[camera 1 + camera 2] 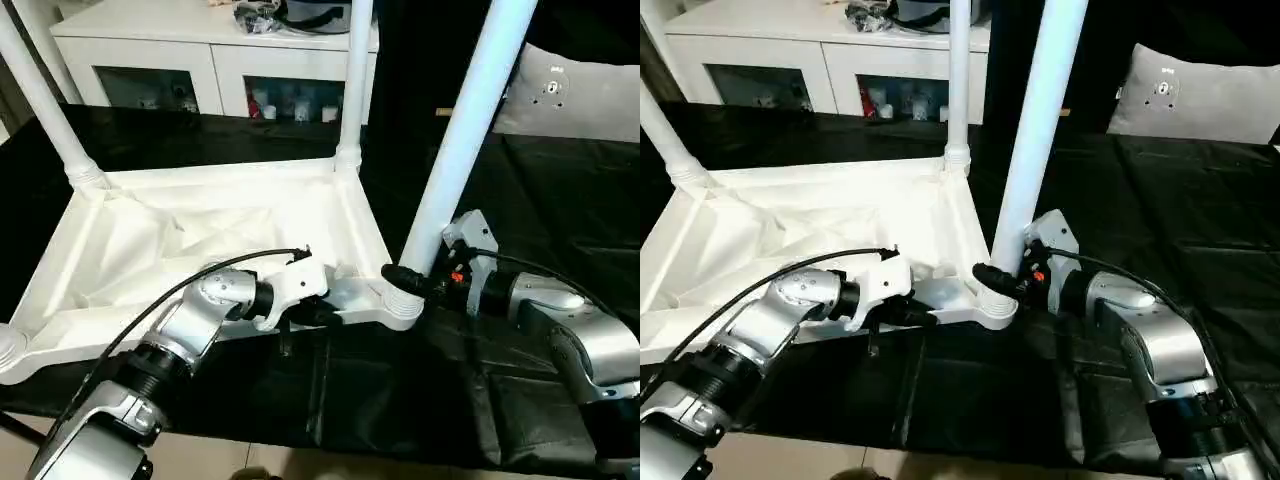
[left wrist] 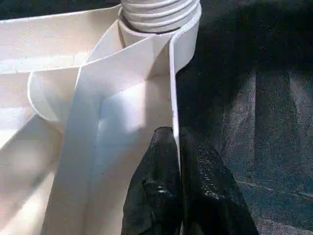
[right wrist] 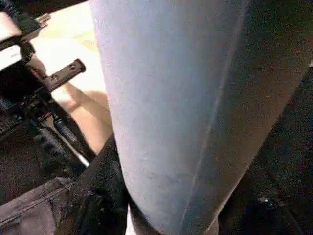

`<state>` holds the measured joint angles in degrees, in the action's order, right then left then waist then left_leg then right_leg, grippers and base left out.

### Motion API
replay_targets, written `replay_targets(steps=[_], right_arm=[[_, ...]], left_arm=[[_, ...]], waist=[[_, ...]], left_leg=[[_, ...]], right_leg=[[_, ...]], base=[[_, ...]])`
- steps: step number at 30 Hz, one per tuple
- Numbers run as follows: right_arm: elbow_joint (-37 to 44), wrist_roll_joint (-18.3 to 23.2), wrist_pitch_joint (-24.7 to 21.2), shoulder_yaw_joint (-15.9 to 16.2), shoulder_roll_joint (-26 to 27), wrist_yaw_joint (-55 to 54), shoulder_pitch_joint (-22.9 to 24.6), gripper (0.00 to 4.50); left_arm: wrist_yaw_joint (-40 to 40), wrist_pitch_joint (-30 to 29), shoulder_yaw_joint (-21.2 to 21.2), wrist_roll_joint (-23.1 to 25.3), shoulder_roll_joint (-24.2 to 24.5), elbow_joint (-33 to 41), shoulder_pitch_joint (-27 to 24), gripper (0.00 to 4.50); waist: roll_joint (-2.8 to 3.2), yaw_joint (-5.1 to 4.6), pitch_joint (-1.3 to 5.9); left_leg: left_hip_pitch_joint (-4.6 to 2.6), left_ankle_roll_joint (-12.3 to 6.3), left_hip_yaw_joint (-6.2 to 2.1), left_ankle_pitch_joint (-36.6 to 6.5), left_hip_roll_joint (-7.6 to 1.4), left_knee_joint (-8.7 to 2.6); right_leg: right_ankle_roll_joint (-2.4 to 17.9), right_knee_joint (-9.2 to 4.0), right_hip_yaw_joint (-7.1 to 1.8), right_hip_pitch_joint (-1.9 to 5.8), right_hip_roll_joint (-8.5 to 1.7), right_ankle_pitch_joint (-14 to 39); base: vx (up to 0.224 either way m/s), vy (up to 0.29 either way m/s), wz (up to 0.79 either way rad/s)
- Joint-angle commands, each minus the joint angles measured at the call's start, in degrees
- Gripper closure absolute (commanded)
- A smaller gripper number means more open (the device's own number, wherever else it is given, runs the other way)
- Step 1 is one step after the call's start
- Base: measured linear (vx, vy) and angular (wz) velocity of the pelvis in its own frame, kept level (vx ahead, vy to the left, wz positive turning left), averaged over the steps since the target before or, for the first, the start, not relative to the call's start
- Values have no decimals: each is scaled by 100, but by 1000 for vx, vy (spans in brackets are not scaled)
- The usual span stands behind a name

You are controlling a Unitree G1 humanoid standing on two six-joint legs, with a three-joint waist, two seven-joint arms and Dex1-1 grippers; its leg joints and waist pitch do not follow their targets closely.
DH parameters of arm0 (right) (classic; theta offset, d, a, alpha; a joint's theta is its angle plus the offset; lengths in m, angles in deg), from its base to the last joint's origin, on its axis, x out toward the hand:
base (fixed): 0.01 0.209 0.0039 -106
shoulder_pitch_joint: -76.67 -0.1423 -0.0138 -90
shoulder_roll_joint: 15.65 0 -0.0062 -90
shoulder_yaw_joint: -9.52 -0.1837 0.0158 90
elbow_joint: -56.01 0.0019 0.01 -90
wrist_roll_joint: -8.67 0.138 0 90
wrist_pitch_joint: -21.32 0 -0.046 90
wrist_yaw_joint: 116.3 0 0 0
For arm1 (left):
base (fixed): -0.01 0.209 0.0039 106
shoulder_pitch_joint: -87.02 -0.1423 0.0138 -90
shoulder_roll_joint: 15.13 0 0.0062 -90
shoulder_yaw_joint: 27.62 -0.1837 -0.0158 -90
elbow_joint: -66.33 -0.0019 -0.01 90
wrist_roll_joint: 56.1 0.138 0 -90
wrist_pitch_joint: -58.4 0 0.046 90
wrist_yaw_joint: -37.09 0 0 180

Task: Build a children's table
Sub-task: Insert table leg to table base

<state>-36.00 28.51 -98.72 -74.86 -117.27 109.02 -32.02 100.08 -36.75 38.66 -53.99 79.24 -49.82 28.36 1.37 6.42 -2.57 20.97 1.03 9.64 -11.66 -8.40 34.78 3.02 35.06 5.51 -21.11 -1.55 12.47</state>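
At the near right corner of the upturned top: your working spot, where both arms meet.

Table top (image 1: 200, 240): white plastic, lying underside-up on the black-covered worktable (image 1: 560, 190), ribbed walls facing you.

Near right leg (image 1: 465, 130): white tapered tube, foot in the near right corner socket (image 1: 402, 303), long axis rising up and leaning to your right and away; judged not yet square to the top.

Far legs: one stands in the far right socket (image 1: 352, 90), upright; one in the far left socket (image 1: 45, 100), slanting out of view.

Near left socket (image 1: 8, 350): no leg seen in it; the fourth leg is judged still to be fitted.

Right gripper (image 1: 405, 279): your nearer claw to the leg, black fingers closed round the tube's base just above the socket; the right wrist view has the tube close against a finger (image 3: 100, 196).

Left gripper (image 2: 174, 161): pinched shut on the top's near rim, one finger each side of the thin wall, just beside the same corner, bracing it.

Key relation: the leg rises directly from your right claw, while the socket sits just below the fingers; the coming move likely calls for pressing or turning along the tube's axis while your left holds the rim still.

Risk, as a judgement: a leaning leg may bind in the socket.

Writing: none legible anywhere; the grey cushion (image 1: 570, 95) carries a small mark too small to read.

Backdrop: white cabinet (image 1: 200, 60) beyond the worktable.
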Motion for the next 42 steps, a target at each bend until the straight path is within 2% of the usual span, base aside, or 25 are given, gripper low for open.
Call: replay_targets(steps=[1,7,9,10,14,16,18,20,21,25,31,35,39,42], right_arm=[[-174,-130,11,44,-3,-24,6,261],[-239,-135,3,111,-8,63,93,261],[-253,-120,2,114,7,76,104,261],[-258,-119,4,115,11,78,108,261],[-268,-123,11,101,25,85,125,261],[-230,-113,-7,92,32,74,155,261],[-220,-109,-7,90,35,71,167,261],[-218,-112,-5,91,38,65,170,261],[-213,-112,-4,92,38,68,175,261],[-193,-114,-13,103,38,79,185,261],[-230,-142,-32,129,25,88,148,261],[-374,-200,-110,281,-83,318,16,261],[-617,-188,-189,402,-160,659,-94,261],[-937,-41,-199,258,-88,797,-152,261]], left_arm=[[71,111,-8,61,121,-50,-46,450],[-23,330,66,44,69,-144,-26,450],[18,173,125,-73,-14,-196,-9,450],[45,99,139,-112,-38,-208,-2,406],[-23,146,110,-47,-70,-294,40,389],[-268,245,68,137,-100,-463,105,360],[-270,327,73,165,-122,-565,142,349],[-283,343,61,202,-117,-624,163,349],[-285,306,61,211,-119,-653,171,376],[-248,179,75,191,-133,-745,183,395],[-199,433,-120,409,-63,-841,201,446],[155,476,-192,328,-10,-654,180,450],[415,407,-140,100,-33,-484,238,450],[620,326,-144,4,-17,-401,259,450]], waist=[[-71,46,337],[-76,45,331],[-70,48,328],[-73,48,327],[-65,54,326],[-57,56,326],[-54,61,314],[-56,68,310],[-56,70,314],[-59,73,316],[-60,74,304],[-50,68,305],[-62,79,330],[-56,92,332]], left_leg=[[-39,-412,-232,-426,-580,-365],[-37,-414,-236,-436,-585,-377],[-39,-414,-234,-441,-586,-374],[-45,-405,-235,-461,-590,-380],[-40,-405,-234,-488,-582,-377],[-51,-402,-243,-531,-597,-388],[-58,-371,-238,-624,-589,-388],[-66,-338,-237,-683,-586,-393],[-65,-321,-243,-680,-593,-399],[-65,-314,-244,-671,-605,-406],[-71,-294,-247,-763,-603,-412],[-73,-271,-248,-801,-605,-418],[-54,-333,-243,-616,-608,-402],[-37,-396,-234,-558,-593,-386]], right_leg=[[704,-476,-455,268,-901,946],[699,-468,-455,276,-898,945],[689,-480,-458,271,-899,989],[679,-481,-453,271,-896,1037],[653,-497,-457,269,-899,1112],[637,-503,-453,261,-892,1121],[628,-524,-458,257,-898,1255],[590,-548,-460,257,-908,1430],[585,-537,-461,258,-899,1435],[636,-524,-467,257,-913,1329],[624,-549,-470,248,-921,1473],[624,-551,-466,251,-910,1507],[734,-496,-467,268,-912,1091],[773,-496,-456,276,-920,1009]], base=[[0,0,0],[0,0,0],[0,0,0],[0,0,0],[0,0,0],[0,0,0],[0,0,0],[0,0,0],[0,0,0],[0,0,0],[0,0,0],[0,0,0],[0,0,0],[0,0,0]])
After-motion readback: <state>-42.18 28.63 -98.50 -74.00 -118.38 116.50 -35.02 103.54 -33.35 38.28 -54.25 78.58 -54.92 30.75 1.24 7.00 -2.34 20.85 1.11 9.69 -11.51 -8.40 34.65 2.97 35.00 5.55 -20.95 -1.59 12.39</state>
